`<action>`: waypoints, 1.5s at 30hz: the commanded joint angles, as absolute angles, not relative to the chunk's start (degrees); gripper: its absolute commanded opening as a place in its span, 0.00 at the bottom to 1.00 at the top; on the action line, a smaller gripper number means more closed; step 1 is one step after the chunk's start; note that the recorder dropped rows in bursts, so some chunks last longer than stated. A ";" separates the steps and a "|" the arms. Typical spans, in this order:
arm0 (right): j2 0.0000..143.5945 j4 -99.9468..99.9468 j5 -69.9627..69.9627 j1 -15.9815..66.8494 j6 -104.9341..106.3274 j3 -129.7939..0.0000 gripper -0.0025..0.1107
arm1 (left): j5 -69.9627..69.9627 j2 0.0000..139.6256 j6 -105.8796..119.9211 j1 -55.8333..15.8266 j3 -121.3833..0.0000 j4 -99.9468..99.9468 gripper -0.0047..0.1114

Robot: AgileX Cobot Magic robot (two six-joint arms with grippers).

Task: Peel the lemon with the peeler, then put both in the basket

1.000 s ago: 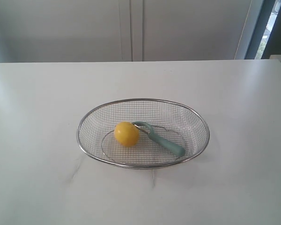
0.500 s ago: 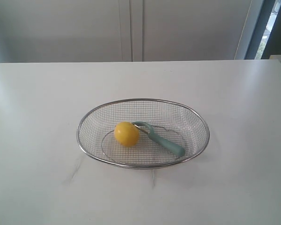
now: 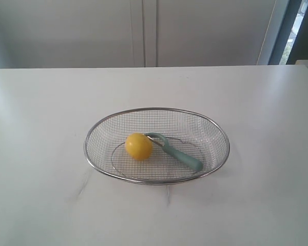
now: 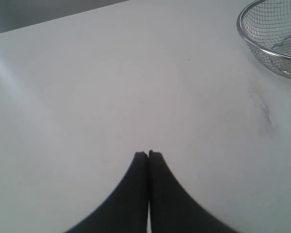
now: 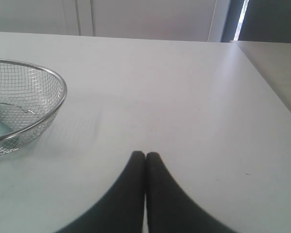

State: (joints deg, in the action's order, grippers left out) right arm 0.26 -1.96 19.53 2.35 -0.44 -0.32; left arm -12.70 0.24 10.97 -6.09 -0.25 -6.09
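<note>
**A:** Where do you find the lemon (image 3: 138,146)?

**B:** In the basket (image 3: 154,108), left of its middle. The peeler (image 3: 180,154) lies just beside it, handle toward the basket's right rim.

**A:** How will they handle?

**B:** The lemon looks firm, smooth and apt to roll, so take it across its widest part. The peeler looks light and stiff, so grip its matte teal handle. Your left end effector (image 4: 148,154) and right end effector (image 5: 145,155) are closed and empty, outside the wire basket, over the white desk (image 3: 41,128).
</note>
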 commanded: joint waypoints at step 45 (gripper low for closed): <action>0.00 -1.93 19.23 2.24 -0.38 0.00 0.02 | -12.03 0.00 6.19 0.46 0.00 -7.28 0.04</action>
